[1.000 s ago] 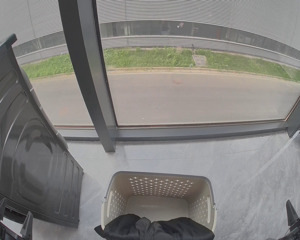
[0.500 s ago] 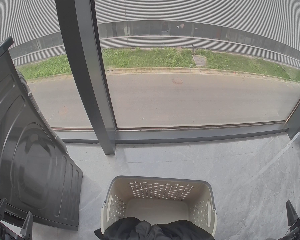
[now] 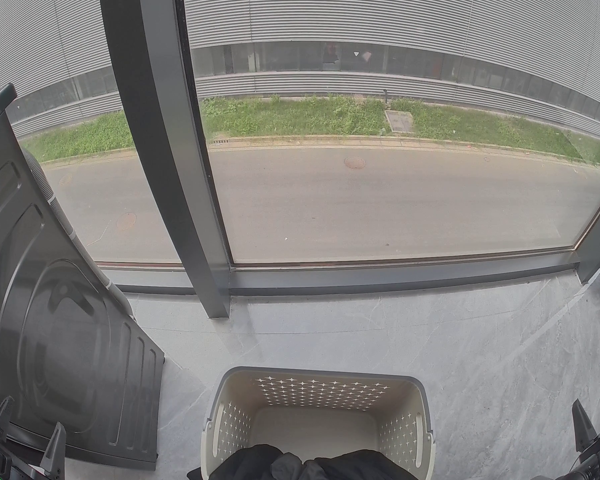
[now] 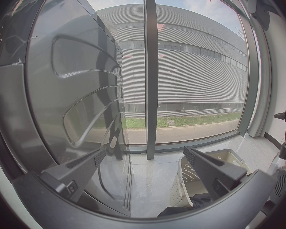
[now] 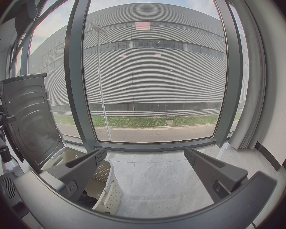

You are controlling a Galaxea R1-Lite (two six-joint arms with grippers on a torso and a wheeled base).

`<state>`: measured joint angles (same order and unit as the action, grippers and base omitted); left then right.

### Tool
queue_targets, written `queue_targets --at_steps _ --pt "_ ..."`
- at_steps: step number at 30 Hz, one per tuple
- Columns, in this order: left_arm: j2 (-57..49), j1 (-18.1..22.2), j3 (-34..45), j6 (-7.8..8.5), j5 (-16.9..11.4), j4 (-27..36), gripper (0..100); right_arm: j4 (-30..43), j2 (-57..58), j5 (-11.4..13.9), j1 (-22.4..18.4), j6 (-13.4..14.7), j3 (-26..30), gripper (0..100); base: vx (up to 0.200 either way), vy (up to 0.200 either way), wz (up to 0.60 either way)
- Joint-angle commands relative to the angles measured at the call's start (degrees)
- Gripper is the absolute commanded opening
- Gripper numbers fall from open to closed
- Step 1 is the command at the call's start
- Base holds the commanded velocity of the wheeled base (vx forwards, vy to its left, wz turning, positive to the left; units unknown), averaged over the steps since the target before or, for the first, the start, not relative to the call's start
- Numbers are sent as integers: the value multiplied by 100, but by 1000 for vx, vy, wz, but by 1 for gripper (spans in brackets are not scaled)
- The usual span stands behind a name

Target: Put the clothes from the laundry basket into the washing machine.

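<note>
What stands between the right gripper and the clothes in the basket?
Nothing visible but the basket's own side wall: bare floor lies between the right gripper and the basket, with the clothes heaped at its near edge.

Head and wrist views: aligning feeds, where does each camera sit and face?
Head view: on the head, looking down at laundry basket, window; left gripper, right gripper at bottom corners.
Left wrist view: on left arm, facing the washing machine past its open fingers.
Right wrist view: on right arm, facing the window past its open fingers.
All share the laundry basket.
</note>
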<state>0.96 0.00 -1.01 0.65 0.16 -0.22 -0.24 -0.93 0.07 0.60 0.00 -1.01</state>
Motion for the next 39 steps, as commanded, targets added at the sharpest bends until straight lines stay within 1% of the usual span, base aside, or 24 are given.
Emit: queue_targets --at_steps 1,39 --pt "-96 0 92 -3 2 -4 100 -2 93 1 2 0 101 100 0 0 0" --pt "-96 0 92 6 2 -4 100 -2 93 1 2 0 101 100 0 0 0"
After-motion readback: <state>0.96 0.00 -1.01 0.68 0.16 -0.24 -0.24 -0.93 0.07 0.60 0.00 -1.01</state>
